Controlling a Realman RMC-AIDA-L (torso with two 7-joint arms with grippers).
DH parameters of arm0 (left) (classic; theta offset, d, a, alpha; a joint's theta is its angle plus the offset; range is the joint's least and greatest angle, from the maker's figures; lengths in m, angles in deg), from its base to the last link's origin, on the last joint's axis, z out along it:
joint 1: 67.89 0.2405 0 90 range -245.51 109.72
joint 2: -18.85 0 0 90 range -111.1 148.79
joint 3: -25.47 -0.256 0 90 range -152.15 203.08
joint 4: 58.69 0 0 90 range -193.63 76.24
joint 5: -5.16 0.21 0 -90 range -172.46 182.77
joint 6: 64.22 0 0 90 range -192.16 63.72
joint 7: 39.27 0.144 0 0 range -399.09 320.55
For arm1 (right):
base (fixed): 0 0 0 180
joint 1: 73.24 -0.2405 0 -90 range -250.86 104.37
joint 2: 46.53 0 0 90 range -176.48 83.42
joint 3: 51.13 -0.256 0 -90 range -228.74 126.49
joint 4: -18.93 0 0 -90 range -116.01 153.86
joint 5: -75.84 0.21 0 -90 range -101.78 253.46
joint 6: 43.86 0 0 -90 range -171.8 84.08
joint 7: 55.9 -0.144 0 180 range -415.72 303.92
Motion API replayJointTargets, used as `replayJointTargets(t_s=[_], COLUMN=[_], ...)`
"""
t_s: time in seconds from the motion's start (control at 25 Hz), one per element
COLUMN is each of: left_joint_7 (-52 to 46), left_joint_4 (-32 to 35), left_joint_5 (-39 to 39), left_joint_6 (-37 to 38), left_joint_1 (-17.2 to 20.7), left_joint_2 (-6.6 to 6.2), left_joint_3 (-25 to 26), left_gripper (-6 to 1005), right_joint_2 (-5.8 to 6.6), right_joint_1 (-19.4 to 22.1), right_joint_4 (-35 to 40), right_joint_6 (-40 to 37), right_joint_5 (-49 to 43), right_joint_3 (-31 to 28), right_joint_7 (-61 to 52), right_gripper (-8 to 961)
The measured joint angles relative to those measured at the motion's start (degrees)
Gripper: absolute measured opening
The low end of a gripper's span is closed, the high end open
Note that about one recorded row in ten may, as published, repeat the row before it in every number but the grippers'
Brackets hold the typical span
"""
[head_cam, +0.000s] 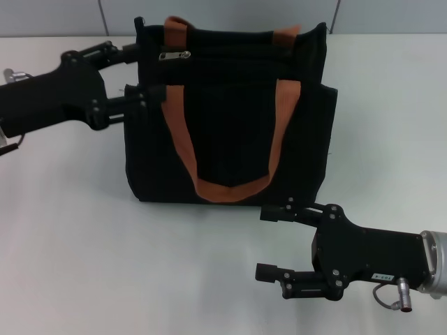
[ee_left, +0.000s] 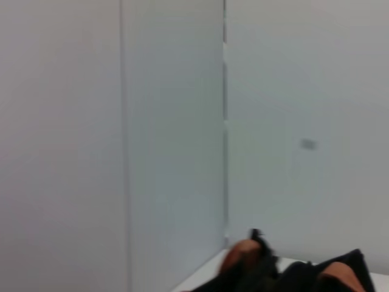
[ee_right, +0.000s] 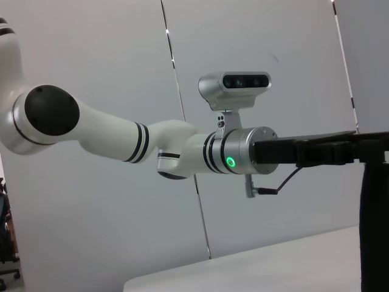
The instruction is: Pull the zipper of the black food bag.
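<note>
Both arms are white with black joint bands, a silver wrist collar glowing with a green ring, a silver camera pod, and matte-black screw-studded grippers.

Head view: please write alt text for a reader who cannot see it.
A black bag with orange straps stands on a white table, its silver zipper near its upper left corner. The open left gripper straddles the bag's left edge; the open right gripper waits in front.

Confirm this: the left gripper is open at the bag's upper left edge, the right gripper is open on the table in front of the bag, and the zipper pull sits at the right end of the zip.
One thing is wrong: in the head view the zipper sits near the left end of the zip, close to the left gripper. The rest holds: that gripper is open at the black food bag's upper left edge, and the right gripper is open in front.
</note>
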Motion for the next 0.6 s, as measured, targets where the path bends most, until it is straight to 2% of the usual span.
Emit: replayJointTargets(t_s=[0.16, 0.24, 0.28, 0.36, 0.44, 0.6], left_joint_7=[-0.03, -0.03, -0.04, -0.05, -0.04, 0.39], left_joint_4=[1.33, 1.33, 1.10, 1.08, 1.01, 0.93], left_joint_5=[-0.28, -0.28, -0.30, -0.30, -0.21, 1.21], left_joint_6=[-2.70, -2.70, -3.65, -5.84, -10.58, -12.45], left_joint_1=[0.61, 0.61, 0.39, 0.37, 0.51, 0.80], left_joint_2=[0.55, 0.55, 0.55, 0.53, 0.51, 0.45], left_joint_3=[3.49, 3.49, 6.80, 8.11, 8.41, 7.27], left_gripper=[808, 808, 808, 809, 809, 809], right_joint_2=[0.00, 0.00, -0.03, -0.10, -0.12, -0.16], right_joint_1=[-0.01, -0.01, -0.01, -0.03, -0.20, -0.55], right_joint_4=[-0.02, -0.02, -0.04, -0.20, -0.68, -1.43], right_joint_6=[0.01, 0.00, 0.01, 0.04, 0.15, 1.08], right_joint_5=[0.05, 0.07, 0.08, 0.17, 0.60, 1.03], right_joint_3=[0.00, 0.00, 0.00, 0.00, 0.00, 0.00], right_joint_7=[0.03, 0.04, 0.06, 0.19, 0.41, 0.52], right_gripper=[826, 826, 826, 826, 826, 826])
